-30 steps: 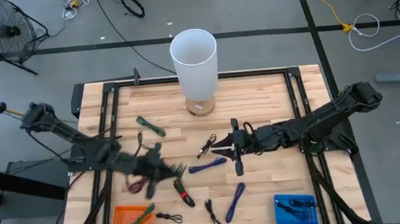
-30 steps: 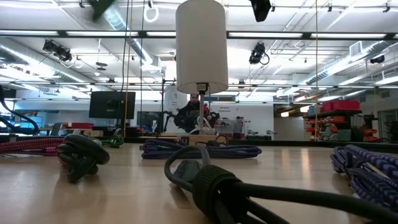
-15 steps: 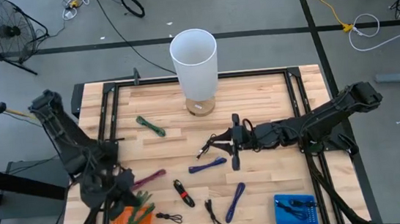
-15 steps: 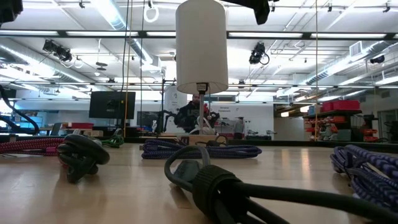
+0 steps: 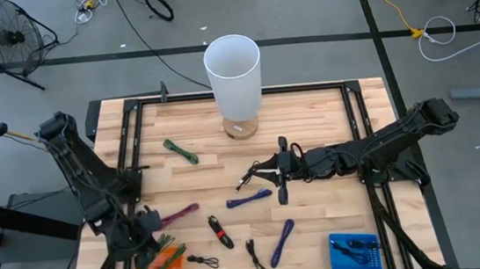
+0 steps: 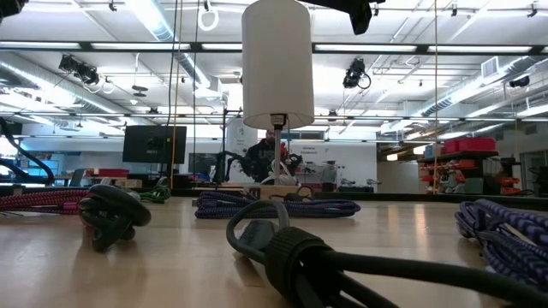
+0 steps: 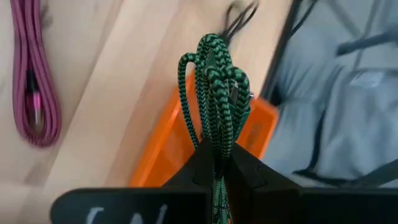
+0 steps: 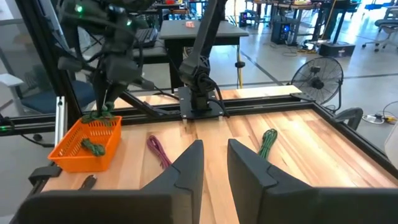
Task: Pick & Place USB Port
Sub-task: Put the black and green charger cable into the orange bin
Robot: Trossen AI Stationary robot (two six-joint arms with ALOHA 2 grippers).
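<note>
Green-and-black braided USB cable [image 5: 161,248], seen from above, hangs bundled in the left gripper [image 5: 151,245] just over the orange mesh bin [image 5: 142,259] at the table's front-left corner, while the right gripper [image 5: 280,173] waits mid-table with nothing between its fingers. In the left wrist view the cable [image 7: 216,93] rises from between the clamped fingers with the bin [image 7: 163,149] below; the right wrist view shows its fingers [image 8: 186,163] narrowly parted and the cable [image 8: 98,114] at the bin's [image 8: 87,148] rim.

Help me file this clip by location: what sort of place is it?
Most likely a robotics lab or workshop: a wooden worktable on a concrete floor with a fan, loose floor cables, and more desks and monitors under an open industrial ceiling.
</note>
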